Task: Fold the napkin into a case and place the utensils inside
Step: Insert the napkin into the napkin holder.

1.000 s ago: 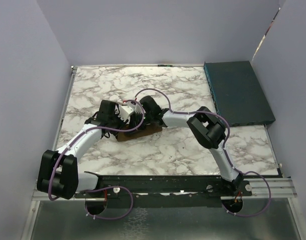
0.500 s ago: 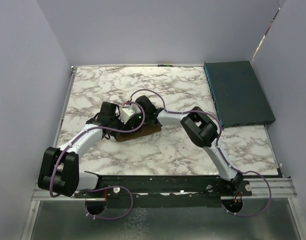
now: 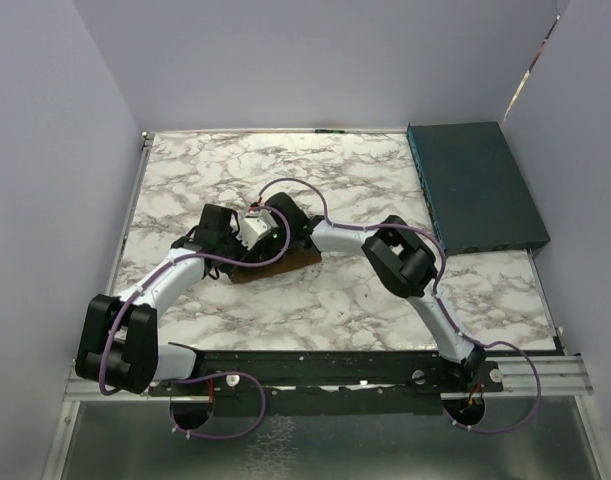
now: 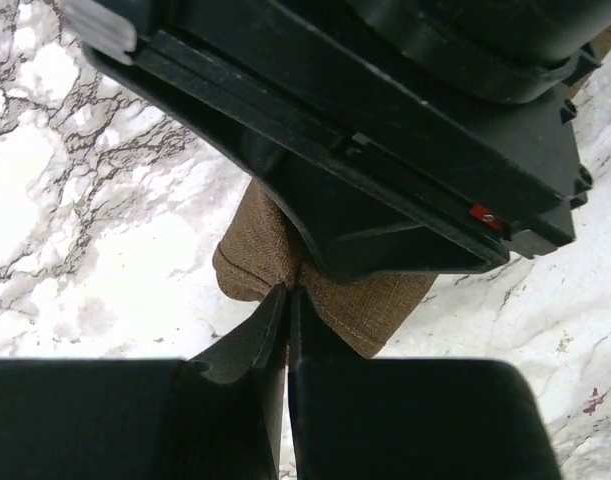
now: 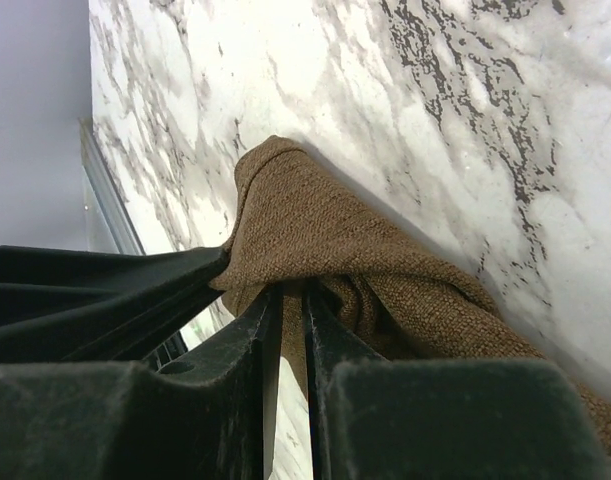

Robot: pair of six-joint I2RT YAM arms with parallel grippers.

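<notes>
Well, nearest me, my left claw [image 4: 287, 300] is clenched, its tips pressed together on a puckered edge of the napkin [image 4: 250, 262]. My right claw [image 5: 285, 300] is clenched too, with only a thin slit between the fingers and a bunch of brown cloth gathered in it. The two stand almost touching. The napkin lies as a small crumpled strip under them, near the middle of the table [image 3: 185, 170], and is mostly hidden from above.

I judge the fold is in hand but not neat: no flat pouch is formed. To do it well, I should lift both pinches only a little and draw them apart until the cloth goes taut. Then I should lay one edge squarely over the other and press the crease before letting go. Pulling unevenly would twist the cloth. My wrists are crowded, so I must move them slowly and away from each other.

I cannot see the fork in any view. Farthest off, the box [image 3: 475, 185] sits at the right back edge, well apart.
</notes>
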